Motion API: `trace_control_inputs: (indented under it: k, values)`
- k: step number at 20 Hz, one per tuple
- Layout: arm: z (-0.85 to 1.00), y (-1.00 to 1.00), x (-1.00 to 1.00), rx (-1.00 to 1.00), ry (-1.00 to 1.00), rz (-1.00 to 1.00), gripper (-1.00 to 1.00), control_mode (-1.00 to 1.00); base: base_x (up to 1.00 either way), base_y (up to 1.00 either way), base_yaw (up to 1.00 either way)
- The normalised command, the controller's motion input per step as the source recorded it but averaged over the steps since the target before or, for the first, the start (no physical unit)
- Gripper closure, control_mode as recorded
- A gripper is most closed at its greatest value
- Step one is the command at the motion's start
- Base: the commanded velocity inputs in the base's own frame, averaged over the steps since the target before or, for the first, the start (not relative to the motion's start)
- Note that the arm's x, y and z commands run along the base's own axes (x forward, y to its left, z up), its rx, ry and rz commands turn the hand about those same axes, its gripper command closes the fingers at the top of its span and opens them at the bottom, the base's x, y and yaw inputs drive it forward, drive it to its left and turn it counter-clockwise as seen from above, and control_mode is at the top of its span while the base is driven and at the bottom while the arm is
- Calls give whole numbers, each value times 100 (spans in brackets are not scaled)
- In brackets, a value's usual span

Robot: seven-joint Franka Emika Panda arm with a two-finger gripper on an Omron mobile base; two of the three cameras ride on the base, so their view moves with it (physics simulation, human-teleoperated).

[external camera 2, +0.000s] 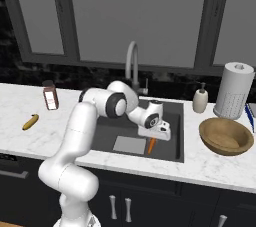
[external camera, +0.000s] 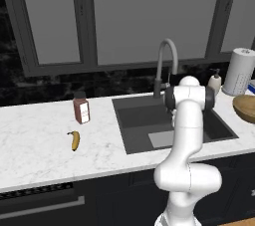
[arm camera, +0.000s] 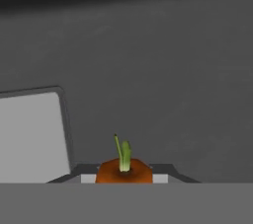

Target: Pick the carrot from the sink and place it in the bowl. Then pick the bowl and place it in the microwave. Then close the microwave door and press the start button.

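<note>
The carrot (external camera 2: 151, 145) stands in the sink (external camera 2: 172, 131), pinched, as far as I can judge, between my gripper (external camera 2: 152, 140) jaws. To the right on the counter waits the bowl (external camera 2: 226, 136), empty. Lifting, microwave loading, door and start button all remain.

Arm bent forward at elbow, forearm angled down, wrist low. Gripper (external camera 2: 151, 143) pointing down, jaws clamped on carrot (external camera 2: 151, 145), fingers (arm camera: 163, 172) flanking carrot's top in hand view.
</note>
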Motion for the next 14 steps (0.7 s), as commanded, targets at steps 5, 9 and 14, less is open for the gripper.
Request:
trace_control_inputs:
  k: [5,9,14]
  values:
    - [95,-5,-3,0,-1,-4,100,-100,0,0,0]
    - [100,-8,-26,2,-5,-4,100,-100,0,0,0]
    - [81,-11,-60,0,-14,-5,100,-100,0,0,0]
